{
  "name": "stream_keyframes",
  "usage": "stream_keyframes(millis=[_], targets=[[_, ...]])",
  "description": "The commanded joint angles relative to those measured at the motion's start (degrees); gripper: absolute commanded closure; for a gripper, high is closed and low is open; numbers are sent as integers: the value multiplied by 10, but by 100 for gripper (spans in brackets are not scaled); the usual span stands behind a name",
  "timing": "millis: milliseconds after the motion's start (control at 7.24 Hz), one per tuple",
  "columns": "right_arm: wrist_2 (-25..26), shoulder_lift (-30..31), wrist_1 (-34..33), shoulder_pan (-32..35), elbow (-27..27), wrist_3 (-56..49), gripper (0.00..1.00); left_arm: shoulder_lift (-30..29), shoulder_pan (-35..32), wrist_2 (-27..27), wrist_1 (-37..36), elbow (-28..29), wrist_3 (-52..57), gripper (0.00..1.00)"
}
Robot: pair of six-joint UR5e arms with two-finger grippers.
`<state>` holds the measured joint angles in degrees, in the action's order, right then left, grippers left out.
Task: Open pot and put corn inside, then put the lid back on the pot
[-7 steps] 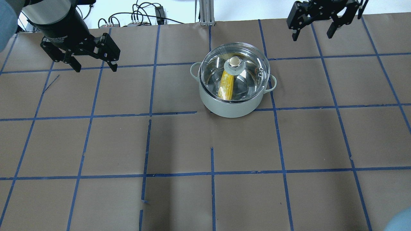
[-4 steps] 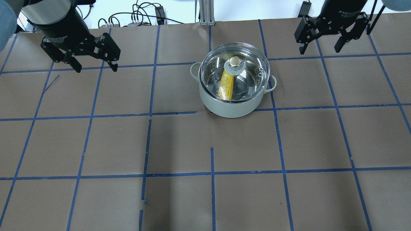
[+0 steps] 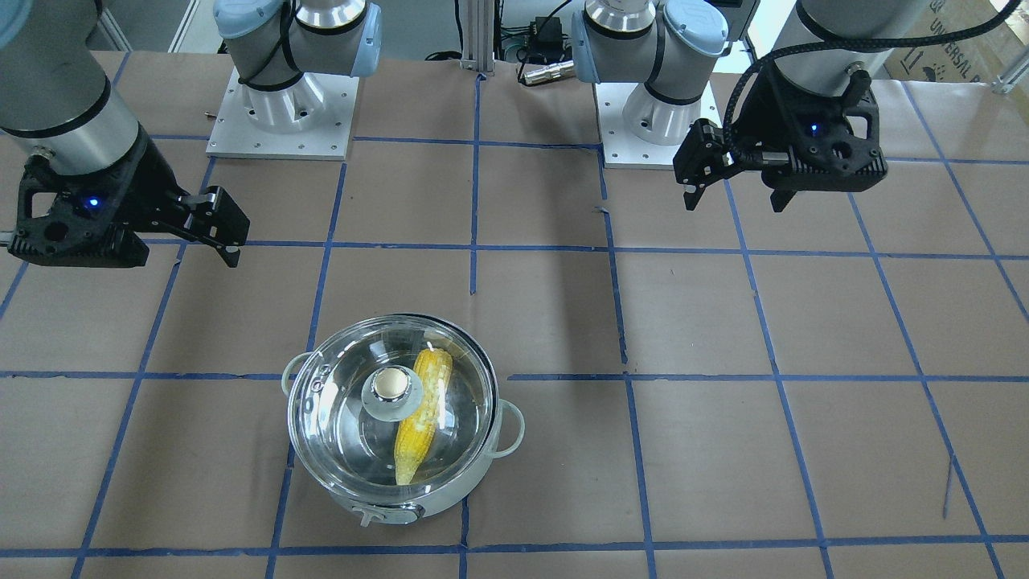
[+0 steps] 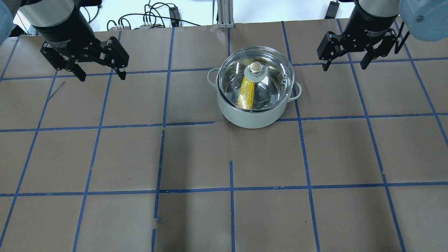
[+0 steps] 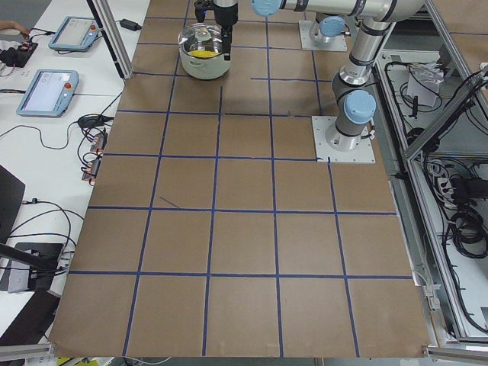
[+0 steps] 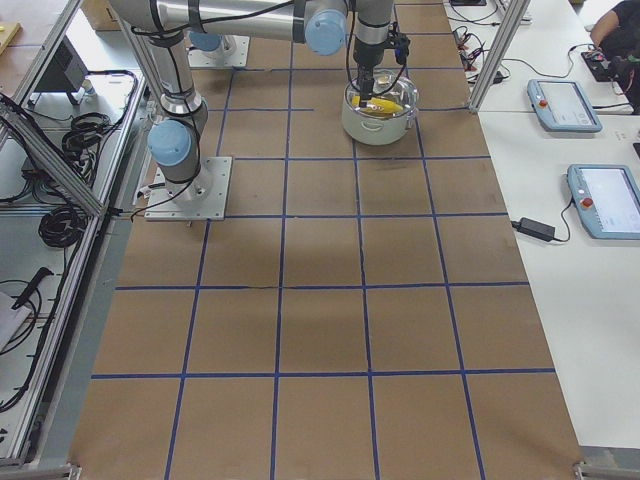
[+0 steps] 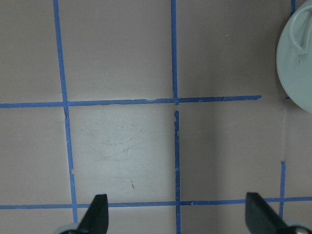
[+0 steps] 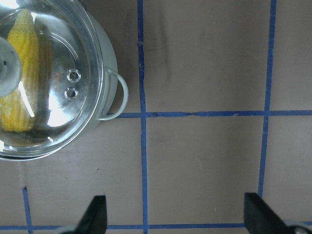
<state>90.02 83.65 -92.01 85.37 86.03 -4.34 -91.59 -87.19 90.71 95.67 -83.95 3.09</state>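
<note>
The mint-white pot [image 4: 252, 120] stands on the table's far middle, with the clear glass lid [image 4: 274, 82] seated on it, beige knob [image 4: 256, 66] up. The yellow corn [image 4: 246, 92] lies inside under the lid; it also shows in the front view [image 3: 422, 418]. My left gripper [image 4: 102, 75] is open and empty, well left of the pot. My right gripper [image 4: 344, 66] is open and empty, right of the pot and a little beyond it. The right wrist view shows the lid [image 8: 73, 112] and corn [image 8: 22, 83] at its left. The left wrist view shows only the pot's edge [image 7: 297, 58].
Brown paper with a blue tape grid covers the table [image 4: 231, 157]. Cables [image 4: 157, 17] and an aluminium post [image 4: 224, 14] sit past the far edge. The two arm bases [image 3: 281, 104] [image 3: 655, 104] stand on the robot's side. Teach pendants [image 6: 565, 105] lie on a side table.
My right gripper has come down in the overhead view, nearer the pot's level, still open. My left gripper has barely shifted. Pot, lid and corn have not moved.
</note>
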Motion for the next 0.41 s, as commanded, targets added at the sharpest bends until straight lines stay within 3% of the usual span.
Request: stream_keyframes(millis=[0, 276], targets=[[1, -2, -5, 10, -16, 13, 0, 0, -1, -1, 2, -2, -1, 0], [1, -2, -5, 13, -17, 14, 0, 0, -1, -2, 3, -3, -1, 0]])
